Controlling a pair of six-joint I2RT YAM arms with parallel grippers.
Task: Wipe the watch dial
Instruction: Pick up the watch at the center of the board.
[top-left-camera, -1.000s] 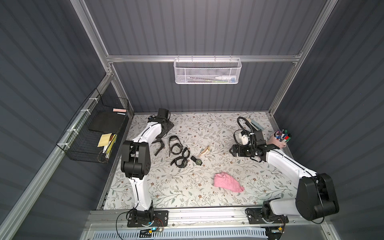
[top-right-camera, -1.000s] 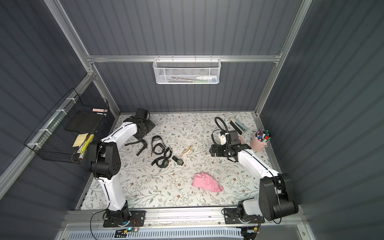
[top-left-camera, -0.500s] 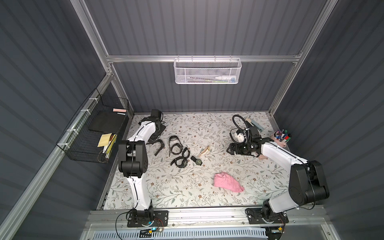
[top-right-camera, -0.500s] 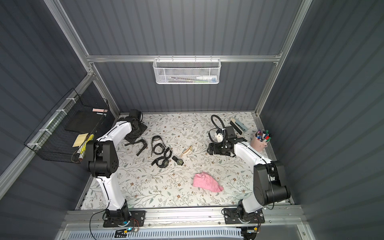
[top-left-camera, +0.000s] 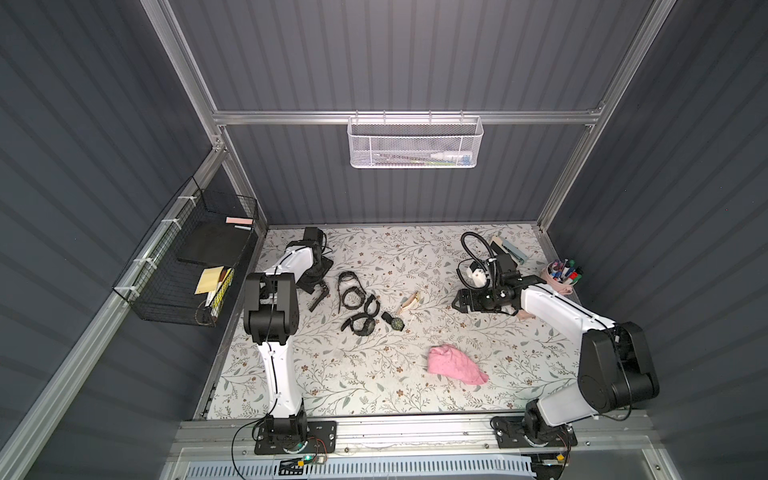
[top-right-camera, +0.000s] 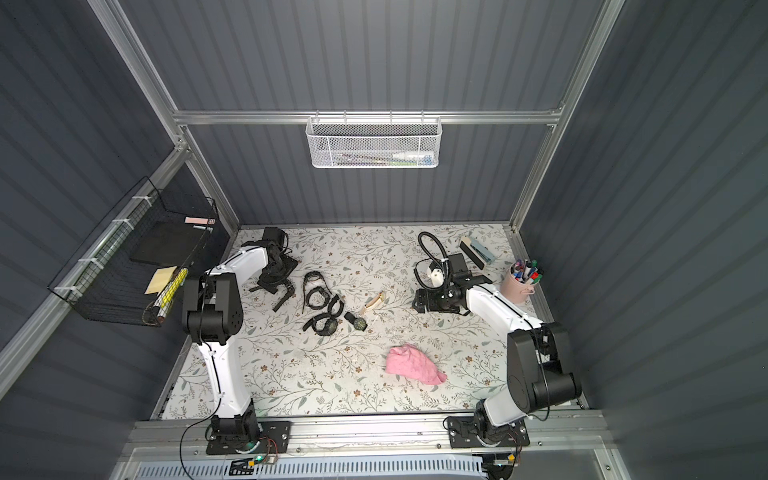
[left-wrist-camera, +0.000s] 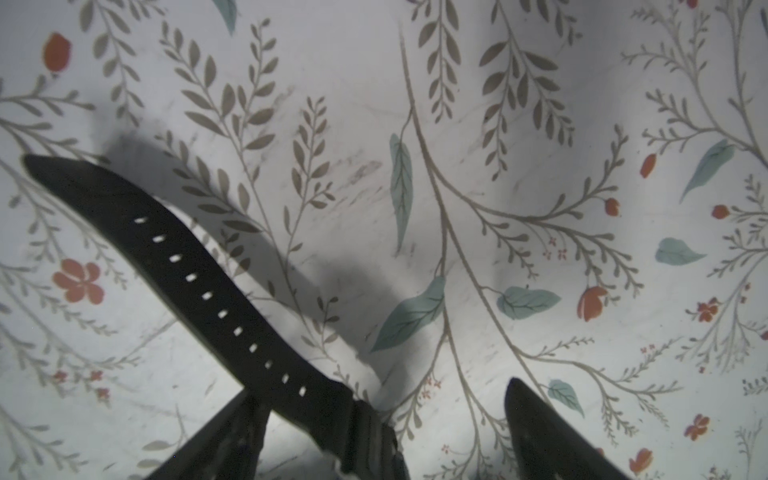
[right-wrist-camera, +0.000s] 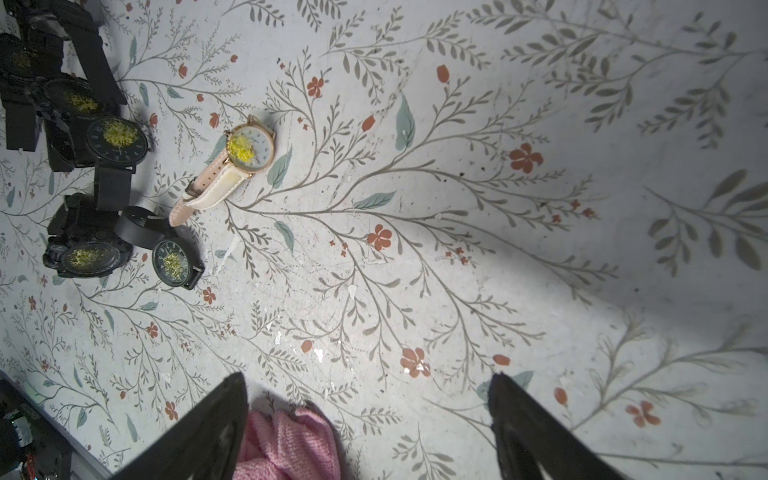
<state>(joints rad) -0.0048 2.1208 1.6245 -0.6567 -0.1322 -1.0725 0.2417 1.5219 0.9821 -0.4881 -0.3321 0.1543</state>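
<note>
Several black watches (top-left-camera: 357, 301) lie clustered mid-table, and their dials (right-wrist-camera: 118, 139) carry yellow specks. A pink-strapped watch (right-wrist-camera: 249, 149) lies beside them, its dial speckled too. A crumpled pink cloth (top-left-camera: 455, 370) sits nearer the front. At the far left, my left gripper (left-wrist-camera: 380, 388) is open low over the table. A black perforated watch strap (left-wrist-camera: 199, 274) runs between its fingers, crossing over one of them; that watch's dial is hidden. My right gripper (right-wrist-camera: 368, 376) is open above bare table to the right of the watches. The cloth (right-wrist-camera: 286, 444) shows just beside one of its fingers.
A pink cup of pens (top-left-camera: 561, 276) and a stapler-like block (top-left-camera: 509, 251) stand at the far right. A black wire basket (top-left-camera: 195, 266) hangs on the left wall and a white mesh basket (top-left-camera: 413, 143) on the back wall.
My left arm has lowered toward the table, with its gripper staying by the black strap. My right arm has folded and its gripper has shifted slightly left.
</note>
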